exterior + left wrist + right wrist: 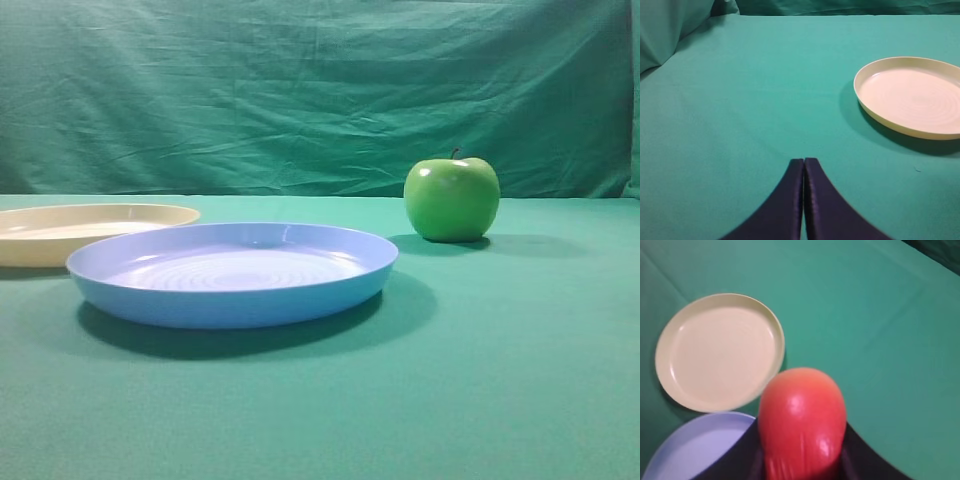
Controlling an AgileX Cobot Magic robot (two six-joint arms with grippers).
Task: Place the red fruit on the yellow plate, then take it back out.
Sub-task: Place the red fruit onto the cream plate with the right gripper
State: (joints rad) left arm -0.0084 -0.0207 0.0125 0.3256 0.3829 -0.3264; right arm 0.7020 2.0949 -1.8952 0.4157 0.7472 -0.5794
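Red fruit [802, 422] gripped between the right gripper [802, 450] jaws, above the yellow plate [720, 351] and blue plate [695, 445]. Left gripper [804, 165] jaws pressed together, empty.

Green-clothed table [520, 380]: two plates, green apple [452, 198]

No readable text, label, brand, number or sign appears in any of the three views; every visible surface is unmarked.

red fruit [802, 422]: smooth, gripped aloft | yellow plate [720, 350]: empty, flat on cloth
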